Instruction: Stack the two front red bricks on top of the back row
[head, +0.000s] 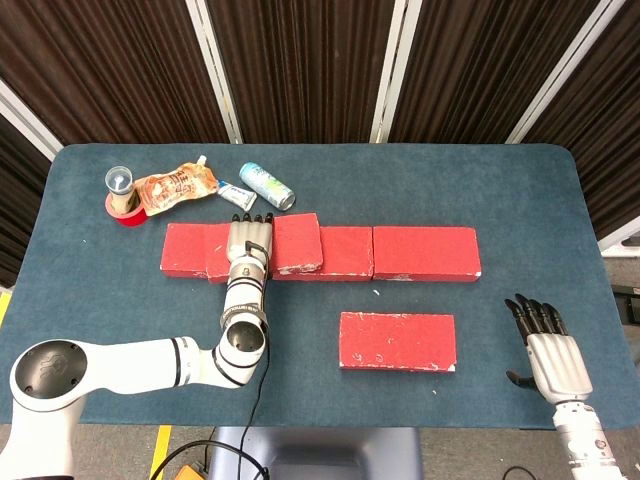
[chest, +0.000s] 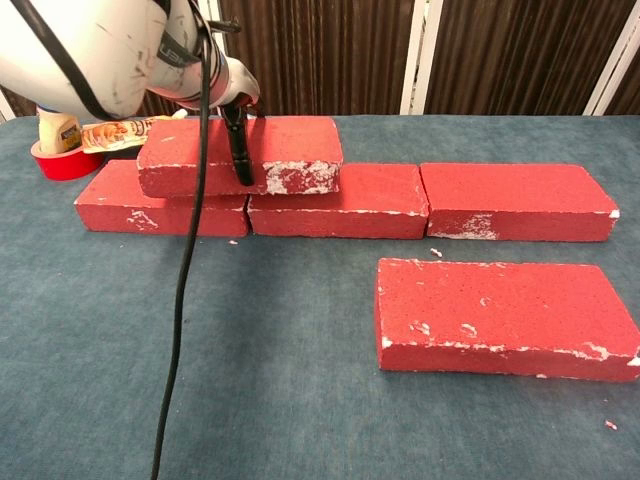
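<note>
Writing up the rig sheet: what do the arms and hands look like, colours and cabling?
The left arm has glossy white shells with a dark grey round joint. A thin black cable runs along it. The left hand has a silver-grey ribbed back, and its fingers are black at the tips. The right hand matches it: silver ribbed back, black fingers, pale wrist. No markings are readable.

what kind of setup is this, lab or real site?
Probably a lab teleoperation bench: a blue felt-covered table before dark curtains, with red bricks as practice props and unrelated clutter like a can at the back.
</note>
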